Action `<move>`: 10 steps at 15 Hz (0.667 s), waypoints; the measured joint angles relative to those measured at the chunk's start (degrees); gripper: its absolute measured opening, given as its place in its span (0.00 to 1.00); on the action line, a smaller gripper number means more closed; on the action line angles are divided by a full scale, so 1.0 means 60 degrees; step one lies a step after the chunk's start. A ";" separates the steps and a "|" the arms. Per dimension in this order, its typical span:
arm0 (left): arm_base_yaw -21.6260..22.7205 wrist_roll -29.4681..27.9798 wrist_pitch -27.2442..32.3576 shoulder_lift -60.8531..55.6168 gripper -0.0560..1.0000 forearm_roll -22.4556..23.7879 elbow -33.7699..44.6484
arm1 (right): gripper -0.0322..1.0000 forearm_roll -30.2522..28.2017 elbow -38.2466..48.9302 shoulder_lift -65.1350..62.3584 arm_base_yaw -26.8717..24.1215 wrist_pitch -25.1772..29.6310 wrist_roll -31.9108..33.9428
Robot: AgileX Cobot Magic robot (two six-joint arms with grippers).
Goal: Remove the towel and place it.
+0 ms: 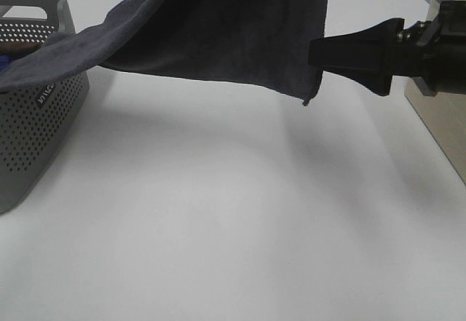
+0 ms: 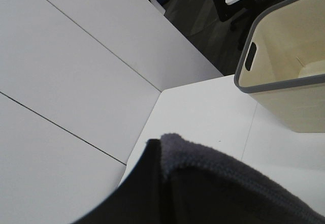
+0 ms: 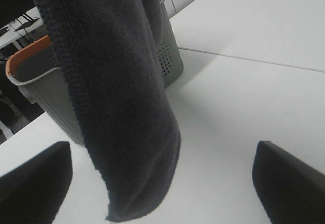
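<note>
The dark charcoal-grey towel (image 1: 218, 30) hangs lifted above the table, running from the top edge of the exterior view down to the left, where its end still lies over the rim of the grey perforated basket (image 1: 36, 124). Its free corner dangles near the right gripper. My left gripper is above the exterior view; in the left wrist view only a smooth black finger (image 2: 134, 188) shows against the towel's hem (image 2: 228, 178), apparently clamped on it. My right gripper (image 1: 314, 53) is open, level with the towel's right edge; the towel (image 3: 117, 97) hangs in front of its spread fingertips (image 3: 35, 183).
A beige bin with a grey rim (image 1: 437, 117) stands at the table's right edge; it also shows in the left wrist view (image 2: 284, 82). A bit of blue cloth (image 1: 4, 62) and an orange edge (image 3: 30, 51) show in the grey basket. White tabletop (image 1: 233, 219) lies below the towel.
</note>
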 joint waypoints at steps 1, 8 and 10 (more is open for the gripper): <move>0.0000 0.0000 -0.0095 0.0000 0.05 -0.0067 0.0000 | 0.92 0.0010 -0.0029 0.0124 0.0010 0.0172 -0.0010; -0.0067 0.0000 -0.0449 0.0449 0.05 -0.0296 0.0000 | 0.84 0.0019 -0.0076 0.0592 0.0086 0.0506 -0.0162; -0.0095 0.0000 -0.0735 0.0458 0.05 -0.0392 0.0000 | 0.83 0.0019 -0.0076 0.0964 0.0812 -0.0315 -0.0449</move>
